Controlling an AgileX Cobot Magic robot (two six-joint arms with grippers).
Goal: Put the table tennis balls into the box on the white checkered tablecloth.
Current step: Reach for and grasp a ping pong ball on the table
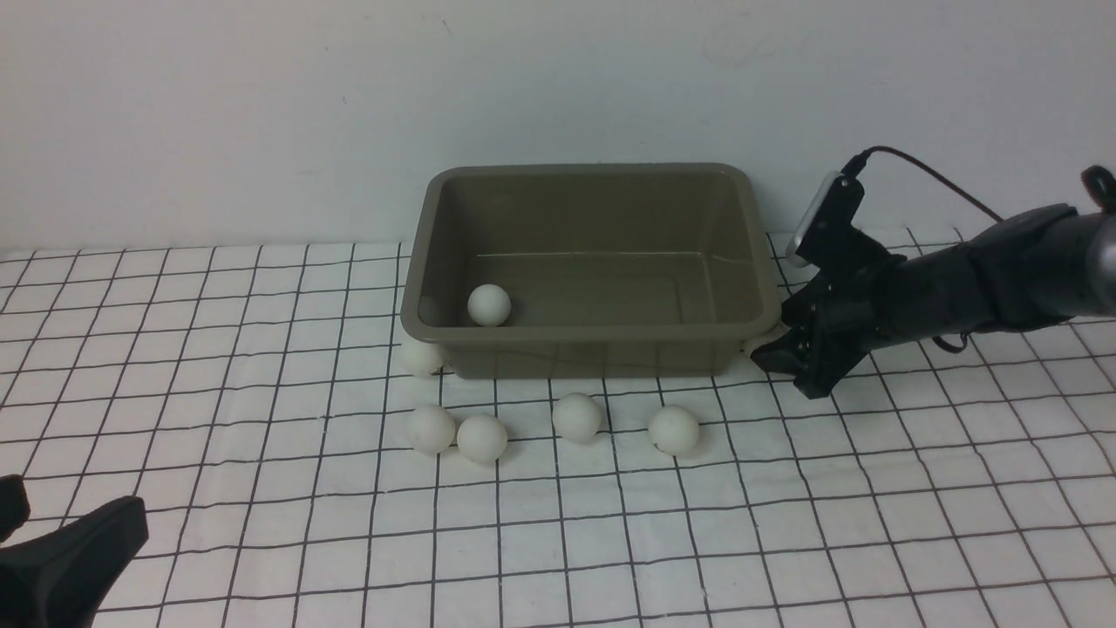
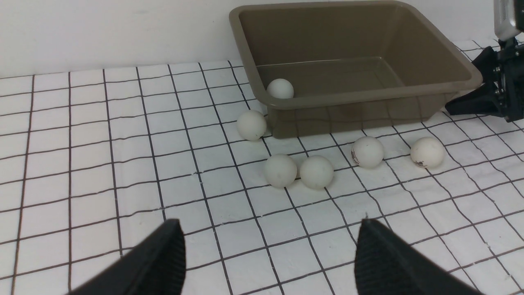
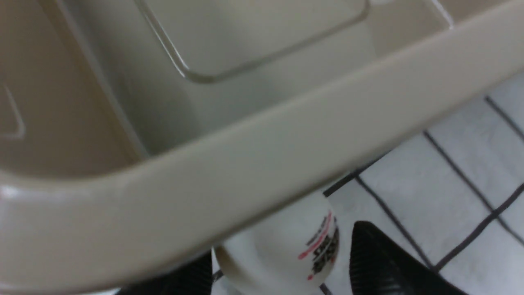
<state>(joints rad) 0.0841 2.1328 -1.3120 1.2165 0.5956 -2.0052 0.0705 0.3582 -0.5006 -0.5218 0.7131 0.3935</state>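
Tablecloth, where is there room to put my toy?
Bare tablecloth left of the box and in the near strip before the balls. Crowded: in front of the box, and its right corner, where the right gripper is.

Black left end effector point(image 2: 269, 221), tapered fingers point(image 2: 385, 258) (finely ribbed)

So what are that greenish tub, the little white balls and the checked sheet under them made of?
The box looks like moulded plastic: glossy olive walls with reflections, rounded flared rim. The balls seem matte white plastic, some with printed logos. The tablecloth is probably fabric: it wrinkles softly, without shine.
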